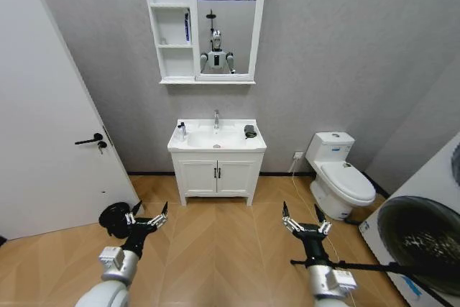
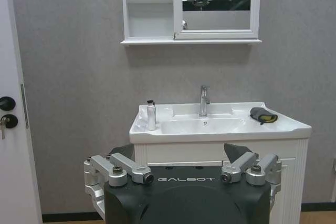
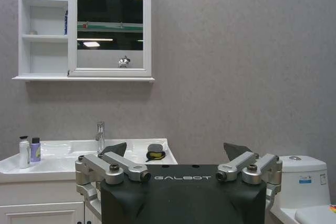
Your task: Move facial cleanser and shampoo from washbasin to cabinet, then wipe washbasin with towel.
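Observation:
The white washbasin [image 1: 215,147] stands against the far wall, well ahead of both grippers. Two small bottles, the facial cleanser and shampoo, stand on its left rim [image 1: 182,131]: a white pump bottle [image 3: 24,152] and a smaller purple one [image 3: 35,150]. I cannot tell which is which. The dark towel [image 1: 250,131] lies on the right rim. The cabinet [image 1: 172,23] hangs above, with something blue on a shelf. My left gripper [image 1: 149,210] and right gripper [image 1: 300,211] hover high over the floor, both open and holding nothing.
A two-door vanity [image 1: 217,175] carries the basin. A white door [image 1: 43,120] with a black handle is at the left, and a black round object [image 1: 113,218] sits on the floor near it. A toilet [image 1: 338,177] and a white appliance [image 1: 424,242] stand at the right.

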Robot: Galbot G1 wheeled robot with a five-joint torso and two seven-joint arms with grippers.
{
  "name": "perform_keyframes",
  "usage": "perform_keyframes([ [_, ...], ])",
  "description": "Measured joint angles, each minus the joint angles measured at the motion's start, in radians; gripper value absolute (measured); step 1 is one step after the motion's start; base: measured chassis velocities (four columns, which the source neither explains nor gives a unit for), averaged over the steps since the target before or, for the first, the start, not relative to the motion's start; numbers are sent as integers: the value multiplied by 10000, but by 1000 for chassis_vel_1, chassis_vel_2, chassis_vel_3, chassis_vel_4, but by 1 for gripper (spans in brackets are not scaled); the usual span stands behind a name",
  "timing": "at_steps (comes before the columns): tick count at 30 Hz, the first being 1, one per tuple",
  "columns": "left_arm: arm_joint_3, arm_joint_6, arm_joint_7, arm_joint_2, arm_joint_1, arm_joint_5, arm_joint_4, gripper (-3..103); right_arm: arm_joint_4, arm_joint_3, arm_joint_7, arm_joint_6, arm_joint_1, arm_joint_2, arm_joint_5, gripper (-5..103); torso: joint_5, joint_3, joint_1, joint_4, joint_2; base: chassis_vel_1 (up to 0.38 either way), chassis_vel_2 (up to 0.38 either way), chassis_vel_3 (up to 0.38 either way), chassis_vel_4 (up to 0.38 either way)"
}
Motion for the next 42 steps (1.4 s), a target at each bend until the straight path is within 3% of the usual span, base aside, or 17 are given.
perform_keyframes([
  [4, 9, -1, 4, -21, 8, -3, -71, 101, 29, -15, 1, -12, -22, 13, 6, 100, 0, 0, 1, 0, 0, 0, 0, 0, 0],
  [11, 34, -25, 23, -44, -4, -2, -98, 95, 121, 39, 153, 79, -59, -24, 56, 100, -1, 0, 1, 0, 0, 0, 0, 0, 0],
  [19, -90, -136, 67, -2, -71, -237, -190, 97, 248, -47, 150, -238, -215, -34, -49, 100, 0, 0, 1, 0, 0, 0, 0, 0, 0],
  [42, 93, -124, 67, -361, 90, 368, -54, 97, 186, 139, 5, -64, -110, -177, 350, 100, 0, 0, 1, 0, 0, 0, 0, 0, 0],
])
